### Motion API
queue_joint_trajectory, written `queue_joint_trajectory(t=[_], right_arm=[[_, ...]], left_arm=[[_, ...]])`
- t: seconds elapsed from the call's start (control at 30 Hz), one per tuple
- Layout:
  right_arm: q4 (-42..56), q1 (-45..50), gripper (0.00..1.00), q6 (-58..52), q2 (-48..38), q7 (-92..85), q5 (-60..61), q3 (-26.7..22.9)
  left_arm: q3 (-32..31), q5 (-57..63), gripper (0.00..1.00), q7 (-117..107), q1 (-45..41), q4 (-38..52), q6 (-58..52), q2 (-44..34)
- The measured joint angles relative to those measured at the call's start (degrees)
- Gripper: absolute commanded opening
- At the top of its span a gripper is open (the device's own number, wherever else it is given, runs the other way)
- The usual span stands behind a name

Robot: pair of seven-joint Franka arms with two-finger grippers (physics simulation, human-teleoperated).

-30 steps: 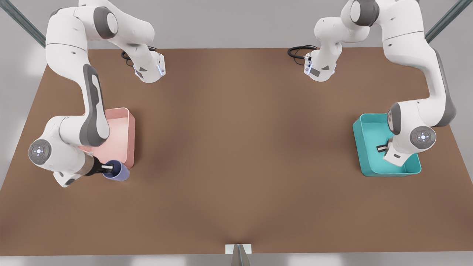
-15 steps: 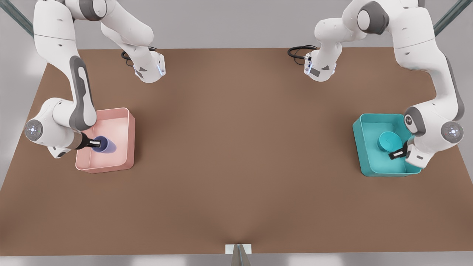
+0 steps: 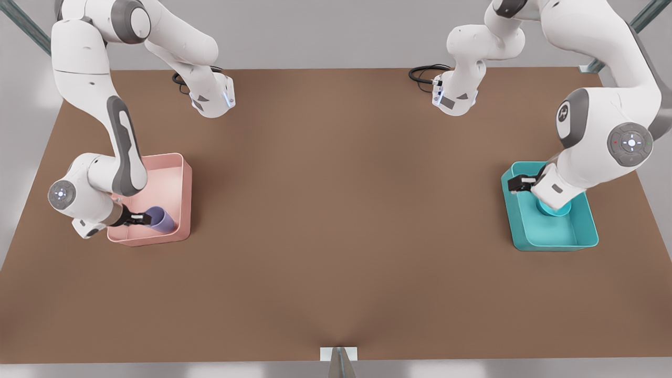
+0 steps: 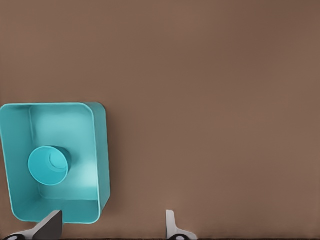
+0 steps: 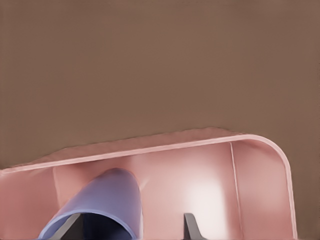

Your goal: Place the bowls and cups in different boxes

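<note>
The lavender cup (image 3: pixel 160 219) lies tilted inside the pale pink box (image 3: pixel 186 194), close to its near wall. My right gripper (image 3: pixel 137 217) is at the cup's mouth. In the right wrist view that gripper (image 5: pixel 131 227) is open: one finger sits at the rim of the cup (image 5: pixel 105 200) and the other stands clear of its wall, above the pink box (image 5: pixel 150 148). The teal bowl (image 3: pixel 557 211) rests upright in the teal box (image 3: pixel 556 245), partly covered by the arm. My left gripper (image 3: pixel 522 184) hangs open over the box's far corner. In the left wrist view this gripper (image 4: pixel 110 227) is high above the bowl (image 4: pixel 48 165) and the teal box (image 4: pixel 101 150).
The brown table (image 3: pixel 336 210) spreads wide between the two boxes. Both arm bases stand at the back edge, each with a black cable (image 3: pixel 424 73) beside it. A small white-and-grey fixture (image 3: pixel 338 356) sits at the middle of the front edge.
My right gripper carried the cup over the pink box, lowered it inside and opened. My left gripper left the bowl in the teal box and rose toward the far corner.
</note>
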Motion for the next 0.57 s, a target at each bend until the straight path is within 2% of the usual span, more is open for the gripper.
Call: queue_joint_trajectory(t=[0.1, 0.23, 0.3, 0.43, 0.57], right_arm=[[2.9, 0.9, 1.0, -3.1, -2.9, -0.6, 1.3, 0.7], [16.9, 2.2, 1.0, -13.9, -4.7, -1.3, 2.6, 2.6], [20.7, 3.5, 1.0, -20.5, -8.5, -1.0, 2.7, 2.7], [22.0, 4.9, 1.0, -31.5, -15.3, 0.0, 2.8, 2.7], [21.1, 4.8, 1.0, -37.6, -17.1, 1.1, 2.9, 2.7]], left_arm=[[0.0, 0.0, 1.0, -0.2, 0.0, 0.0, -1.8, 0.0], [0.0, 0.1, 1.0, -0.4, 0.0, 0.0, -3.2, -0.1], [0.0, 0.0, 1.0, -0.5, 0.0, 0.0, -3.7, -0.1], [0.0, 0.0, 1.0, -0.6, 0.1, 0.0, -4.3, -0.1], [0.0, 0.0, 1.0, -0.7, 0.1, 0.0, -4.7, -0.1]])
